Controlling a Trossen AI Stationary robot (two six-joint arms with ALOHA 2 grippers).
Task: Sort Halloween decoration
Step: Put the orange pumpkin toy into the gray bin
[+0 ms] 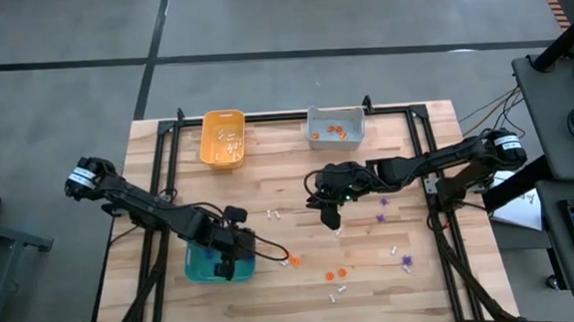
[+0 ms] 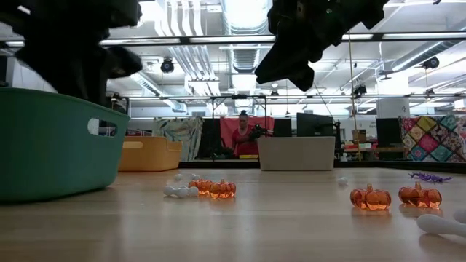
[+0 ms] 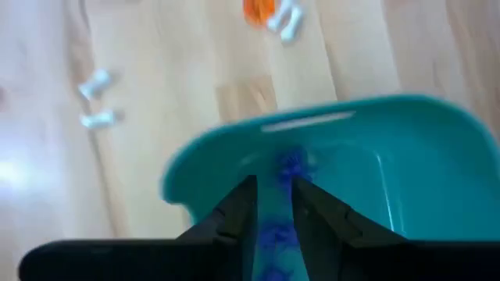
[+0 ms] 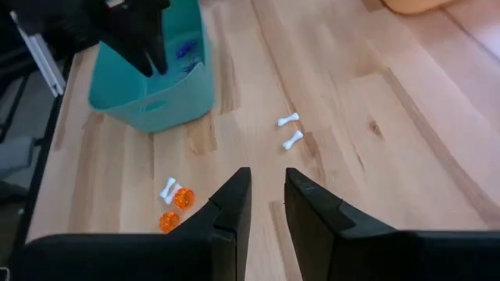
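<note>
Left gripper (image 3: 273,204) slightly parted, empty, over teal bin (image 3: 414,148), purple trinkets (image 3: 291,165) inside

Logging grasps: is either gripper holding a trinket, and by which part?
Neither: left gripper over the teal bin and right gripper show empty gaps.

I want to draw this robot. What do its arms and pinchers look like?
Both arms are black and thin, with joints. A white ring marks each one's far end. The left tool and right tool each have two dark, wedge-shaped fingers. A black cable runs by the left tool, and a tiny green light glows near the right arm's wrist.
</note>
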